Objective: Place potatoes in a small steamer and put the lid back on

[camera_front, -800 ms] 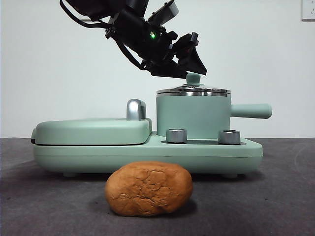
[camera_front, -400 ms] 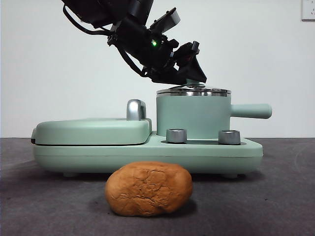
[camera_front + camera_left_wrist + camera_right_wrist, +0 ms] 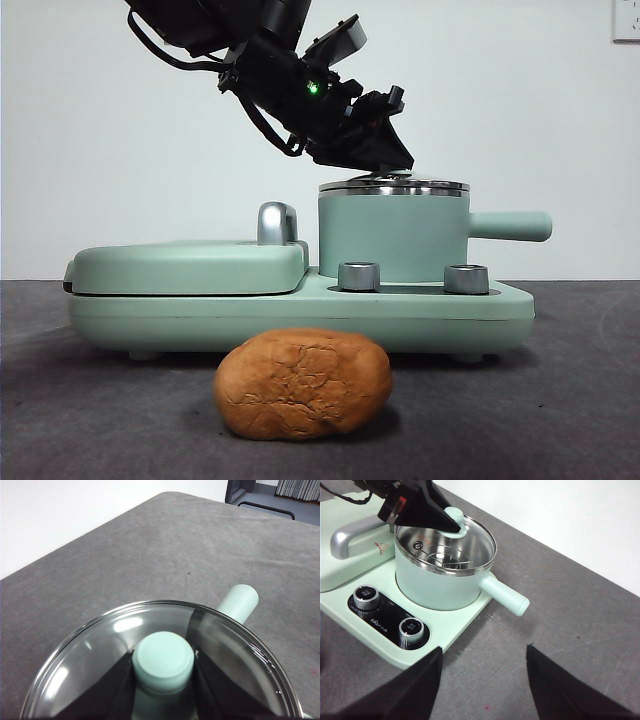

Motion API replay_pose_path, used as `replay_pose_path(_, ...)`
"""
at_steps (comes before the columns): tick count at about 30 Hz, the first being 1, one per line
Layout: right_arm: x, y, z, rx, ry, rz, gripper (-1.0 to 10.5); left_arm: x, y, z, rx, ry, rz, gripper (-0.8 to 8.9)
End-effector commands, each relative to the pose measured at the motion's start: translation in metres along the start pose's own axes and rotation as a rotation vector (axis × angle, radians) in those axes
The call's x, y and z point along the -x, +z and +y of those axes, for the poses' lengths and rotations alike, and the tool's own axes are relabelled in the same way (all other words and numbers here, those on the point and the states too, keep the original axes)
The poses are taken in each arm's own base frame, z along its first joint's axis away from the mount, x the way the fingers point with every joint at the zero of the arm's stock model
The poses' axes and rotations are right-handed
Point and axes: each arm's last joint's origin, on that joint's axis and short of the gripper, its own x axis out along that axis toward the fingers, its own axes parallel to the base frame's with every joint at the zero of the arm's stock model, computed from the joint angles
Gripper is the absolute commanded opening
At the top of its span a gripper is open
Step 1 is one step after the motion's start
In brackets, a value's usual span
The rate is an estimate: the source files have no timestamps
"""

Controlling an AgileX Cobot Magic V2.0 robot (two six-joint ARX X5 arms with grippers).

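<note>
— Potatoes (image 3: 302, 385): just one lump, nearest the front camera, lying on the dark grey table (image 3: 560, 400) right in front of the cooker base (image 3: 300, 315). Is that how you see it?

— Yes. Oval, orange-brown, rough skin with cracks across it. The tabletop looks like matte, felt-like cloth, and behind everything is a plain white wall (image 3: 520, 100).

— And past the potato?

— The mint-green base carries two steel knobs (image 3: 359, 276), with the flat griddle cover (image 3: 185, 265) and its chrome handle (image 3: 277, 222) beside the small steamer (image 3: 392, 235). That pot is a smooth cylinder with a steel rim and a straight side handle (image 3: 510, 226); the right wrist view shows a steel rack inside.

— The lid (image 3: 90, 660)?

— Clear glass, steel rim, sitting on the pot. The left gripper (image 3: 163, 672) has its two black jaws closed against the mint knob (image 3: 163, 660), one on each side.

— The right gripper (image 3: 482, 680)?

— Away from the cooker, above bare table, jaws spread wide with nothing between them.
</note>
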Motion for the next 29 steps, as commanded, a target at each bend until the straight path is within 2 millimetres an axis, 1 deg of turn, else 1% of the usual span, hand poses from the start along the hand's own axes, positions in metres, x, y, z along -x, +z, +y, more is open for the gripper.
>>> replay_pose_path(1, 0.002, 0.005, -0.001, -0.006, -0.005, -0.019, 2.7, -0.007, 0.001, -0.001, -0.039, -0.003, -0.005, 0.08)
replay_pose_path(9, 0.002, 0.005, -0.001, -0.007, -0.005, -0.019, 2.7, 0.002, 0.013, -0.002, -0.05, 0.004, -0.036, 0.08)
replay_pose_path(13, 0.002, 0.005, -0.001, -0.007, -0.005, -0.019, 2.7, 0.013, 0.026, -0.004, -0.038, 0.009, -0.071, 0.08)
replay_pose_path(22, 0.002, 0.005, -0.001, -0.007, -0.005, -0.019, 2.7, 0.053, 0.063, -0.008, 0.011, 0.024, -0.159, 0.08)
replay_pose_path(27, 0.002, 0.005, -0.001, -0.007, -0.005, -0.019, 2.7, 0.079, 0.079, -0.009, 0.043, 0.035, -0.165, 0.09)
replay_pose_path(29, 0.002, 0.005, -0.001, -0.007, -0.005, -0.02, 2.7, 0.091, 0.085, -0.006, 0.067, 0.047, -0.18, 0.09)
